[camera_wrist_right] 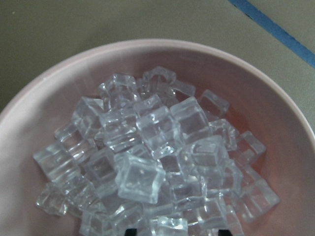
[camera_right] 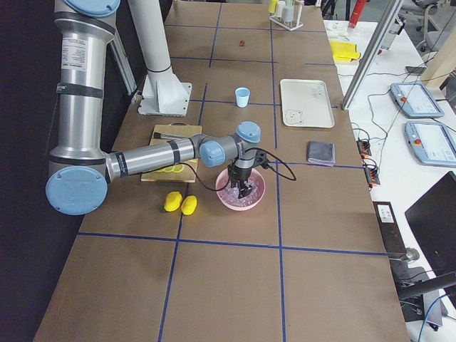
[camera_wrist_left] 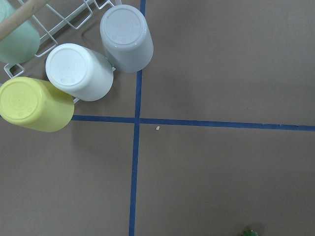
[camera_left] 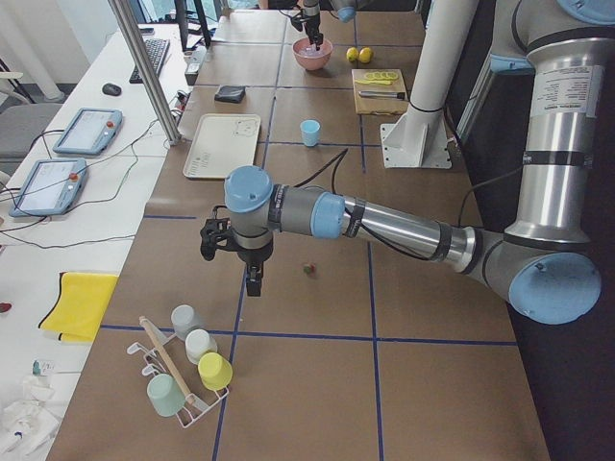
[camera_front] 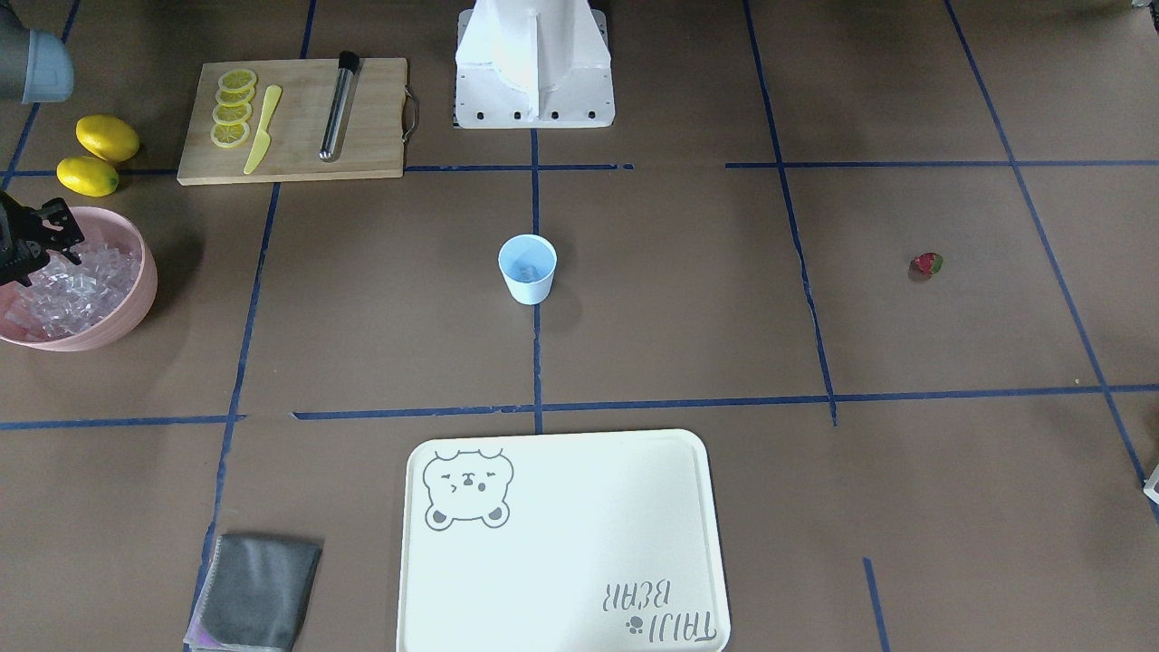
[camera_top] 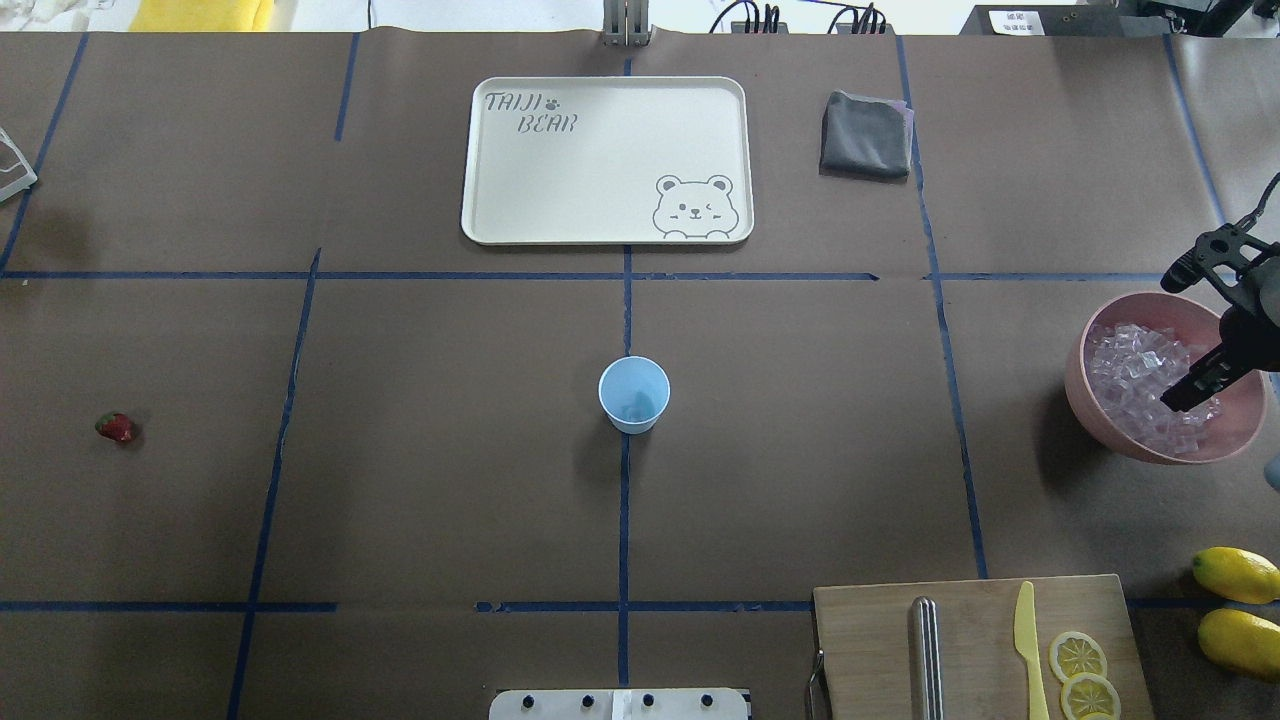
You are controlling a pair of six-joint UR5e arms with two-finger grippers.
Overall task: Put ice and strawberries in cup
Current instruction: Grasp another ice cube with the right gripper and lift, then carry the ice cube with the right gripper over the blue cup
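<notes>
The light-blue cup (camera_front: 527, 269) stands upright at the table's middle, also in the overhead view (camera_top: 634, 394); something faint and glassy lies in its bottom. The ice (camera_top: 1135, 385) fills the pink bowl (camera_top: 1085, 395) at the table's right end. My right gripper (camera_top: 1182, 340) hangs over the bowl, open, one fingertip (camera_top: 1190, 392) down among the cubes. The right wrist view shows the ice (camera_wrist_right: 147, 147) close up, with two dark tips apart at the bottom edge. The strawberry (camera_top: 115, 428) lies alone at the left end. My left gripper (camera_left: 252, 279) hovers beyond it, near the cup rack; I cannot tell whether it is open.
A cream tray (camera_top: 500, 200) lies on the far side of the cup, a folded grey cloth (camera_top: 866, 135) beside it. A cutting board (camera_top: 880, 620) with lemon slices, a yellow knife and a metal tool sits near right. Two lemons (camera_top: 1238, 600) lie beside it. A rack of upturned cups (camera_wrist_left: 78, 73) is under the left wrist.
</notes>
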